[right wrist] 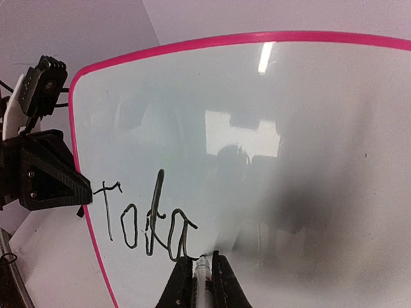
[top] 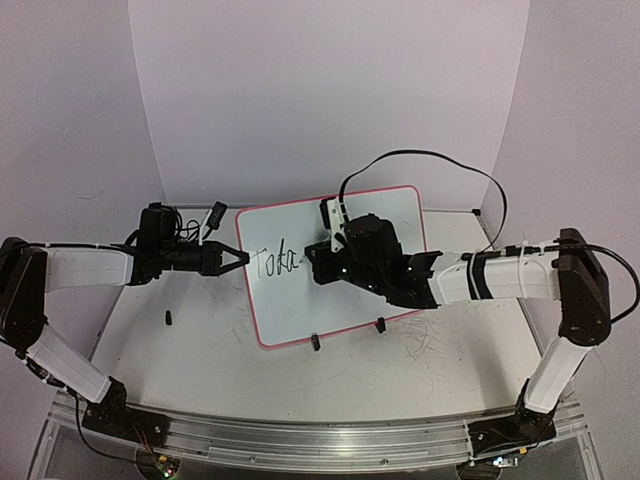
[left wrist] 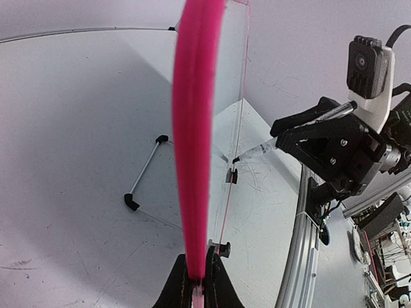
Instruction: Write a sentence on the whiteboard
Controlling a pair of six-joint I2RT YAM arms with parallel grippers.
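the top view looks down from above and behind the arm bases, far enough to take in the table [top: 210,350], both arms and the whole whiteboard [top: 390,205]. the left wrist view sits at the board's left rim, sighting along its edge toward the right tool [left wrist: 280,135]. the right wrist view faces the board's front close up, the left tool [right wrist: 78,192] at its left. all three share the board.
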